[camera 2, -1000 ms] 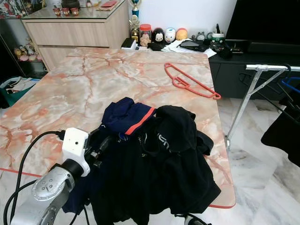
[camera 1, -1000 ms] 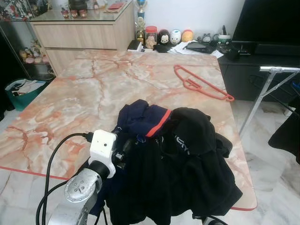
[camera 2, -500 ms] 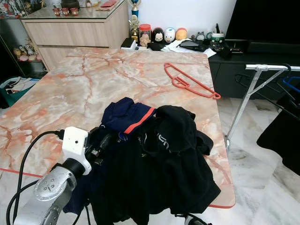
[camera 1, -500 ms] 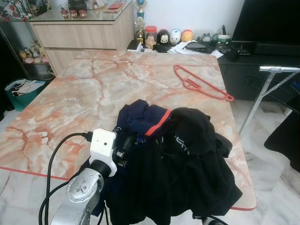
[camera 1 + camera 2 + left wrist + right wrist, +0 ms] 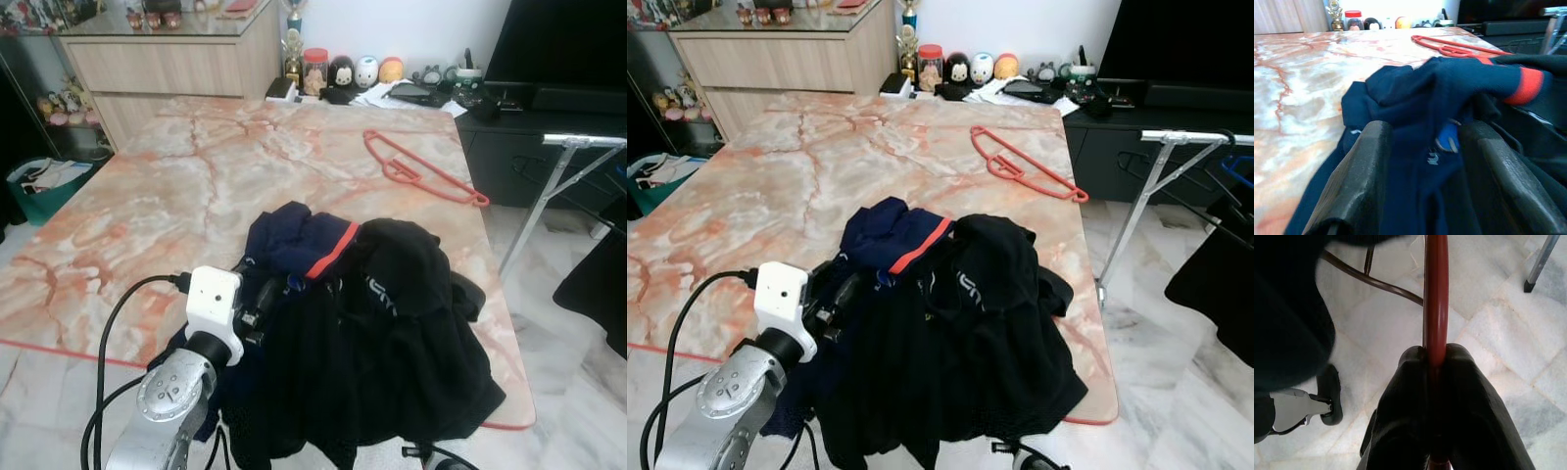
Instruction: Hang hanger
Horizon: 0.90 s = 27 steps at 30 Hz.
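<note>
- Marble, pink-veined, made up the one table (image 5: 147, 196) ahead of me in the left eye view. On it I counted one heap of dark clothes (image 5: 362, 343) at the near edge, a navy piece with a red-orange band on top, and one red hanger (image 5: 421, 171) lying flat near the far right corner, well apart from the heap. My left arm reached in from below, its white wrist camera box just beside the heap; my left gripper (image 5: 263, 302) was pushed into the cloth, so its tips were hard to make out.
- Beyond the table in the right eye view stood a wooden cabinet (image 5: 784, 54), a row of small figurines and jars (image 5: 960, 70) too small to count surely, and one metal rack (image 5: 1176, 147), cut off by the frame's right edge.
- Both black fingers (image 5: 1356, 186) of my left gripper stood apart in the left wrist view, navy fabric bunched between and beyond them, the red hanger showing far back on the marble.
- Pale floor tiles lay below in the right wrist view. My right gripper (image 5: 1436, 382) was clamped on a red bar (image 5: 1436, 293), fingers pressed together around it. How far the bar ran I could not tell, as dark cloth hid one side.
</note>
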Motion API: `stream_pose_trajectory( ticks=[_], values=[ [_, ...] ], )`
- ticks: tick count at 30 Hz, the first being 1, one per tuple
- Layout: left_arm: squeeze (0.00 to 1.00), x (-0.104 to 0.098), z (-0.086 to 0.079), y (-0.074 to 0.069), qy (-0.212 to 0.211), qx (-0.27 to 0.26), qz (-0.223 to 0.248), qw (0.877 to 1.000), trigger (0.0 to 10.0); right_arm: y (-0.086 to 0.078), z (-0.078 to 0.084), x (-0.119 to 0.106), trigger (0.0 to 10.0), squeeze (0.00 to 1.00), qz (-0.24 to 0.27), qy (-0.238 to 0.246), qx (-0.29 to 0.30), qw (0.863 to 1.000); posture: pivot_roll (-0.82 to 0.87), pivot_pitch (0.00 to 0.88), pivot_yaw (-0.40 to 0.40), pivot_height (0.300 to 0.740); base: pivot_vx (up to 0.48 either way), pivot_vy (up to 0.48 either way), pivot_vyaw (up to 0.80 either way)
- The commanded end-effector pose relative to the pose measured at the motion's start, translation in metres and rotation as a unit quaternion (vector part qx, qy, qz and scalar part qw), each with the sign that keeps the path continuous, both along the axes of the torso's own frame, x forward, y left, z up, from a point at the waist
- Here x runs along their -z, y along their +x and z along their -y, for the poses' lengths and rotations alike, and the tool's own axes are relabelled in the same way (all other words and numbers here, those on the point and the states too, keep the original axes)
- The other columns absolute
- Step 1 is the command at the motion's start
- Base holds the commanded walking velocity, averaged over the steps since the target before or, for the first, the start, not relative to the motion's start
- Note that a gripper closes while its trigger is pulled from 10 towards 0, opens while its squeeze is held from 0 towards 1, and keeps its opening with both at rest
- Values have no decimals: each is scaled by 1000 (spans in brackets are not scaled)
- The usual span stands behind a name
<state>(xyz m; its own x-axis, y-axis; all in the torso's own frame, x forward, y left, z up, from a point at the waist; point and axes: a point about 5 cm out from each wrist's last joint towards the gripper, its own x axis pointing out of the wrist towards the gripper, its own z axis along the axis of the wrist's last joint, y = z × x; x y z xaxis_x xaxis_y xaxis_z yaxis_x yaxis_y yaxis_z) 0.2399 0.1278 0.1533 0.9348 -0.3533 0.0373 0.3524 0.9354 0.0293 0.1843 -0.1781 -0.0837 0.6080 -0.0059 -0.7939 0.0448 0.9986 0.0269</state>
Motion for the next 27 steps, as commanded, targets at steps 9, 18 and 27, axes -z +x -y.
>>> stream_pose_trajectory(
  ticks=[9,18,27],
  values=[
    [0,-3,5,6,-5,20,9,1000,10000,-5,-8,3,10000,0,-8,11,0,1000,24,0,23,716,-227,0,0],
    [0,-1,5,5,-4,20,7,1000,10000,-5,-8,3,10000,0,-8,12,0,1000,32,0,22,716,-226,0,0],
    [0,-1,3,7,-1,16,9,1000,10000,-4,-8,3,10000,0,-6,12,3,1000,41,0,18,716,-189,0,0]
  ],
)
